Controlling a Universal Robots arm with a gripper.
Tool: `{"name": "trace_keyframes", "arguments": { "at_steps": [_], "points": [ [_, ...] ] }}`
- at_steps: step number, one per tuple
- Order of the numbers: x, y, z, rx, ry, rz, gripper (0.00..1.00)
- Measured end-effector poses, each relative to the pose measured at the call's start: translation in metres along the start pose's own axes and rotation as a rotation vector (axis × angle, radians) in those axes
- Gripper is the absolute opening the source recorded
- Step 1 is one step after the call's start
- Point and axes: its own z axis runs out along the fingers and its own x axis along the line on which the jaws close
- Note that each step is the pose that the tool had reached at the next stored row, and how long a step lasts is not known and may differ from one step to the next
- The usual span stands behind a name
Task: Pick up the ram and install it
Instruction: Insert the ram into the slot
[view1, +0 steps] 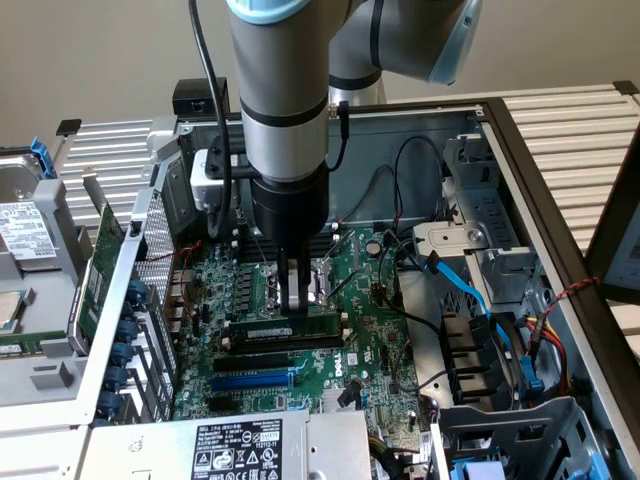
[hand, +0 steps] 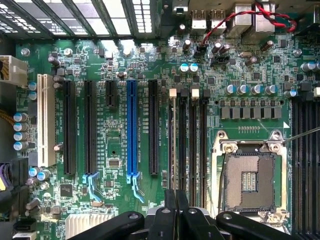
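Open grey metal PC case (view1: 430, 125), green mobo (view1: 375, 345); black two-finger gripper (view1: 294, 308) closed at top edge of long thin green ram stick (view1: 255, 327), upright on mobo: pickup done, placed; full seating unconfirmed, prob. remaining.

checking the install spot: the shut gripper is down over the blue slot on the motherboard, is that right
No, not the blue slot. The exterior view shows the shut gripper down over the ram, which sits along a black slot. The blue slot lies apart from it, nearer that view's bottom edge.
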Motion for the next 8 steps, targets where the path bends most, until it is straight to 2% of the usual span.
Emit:
{"name": "trace_keyframes", "arguments": {
  "at_steps": [8],
  "points": [
    [-0.0001, 0.0001, 0.0017, 0.0005, -0.0002, 0.000, 0.12]
  ]
}}
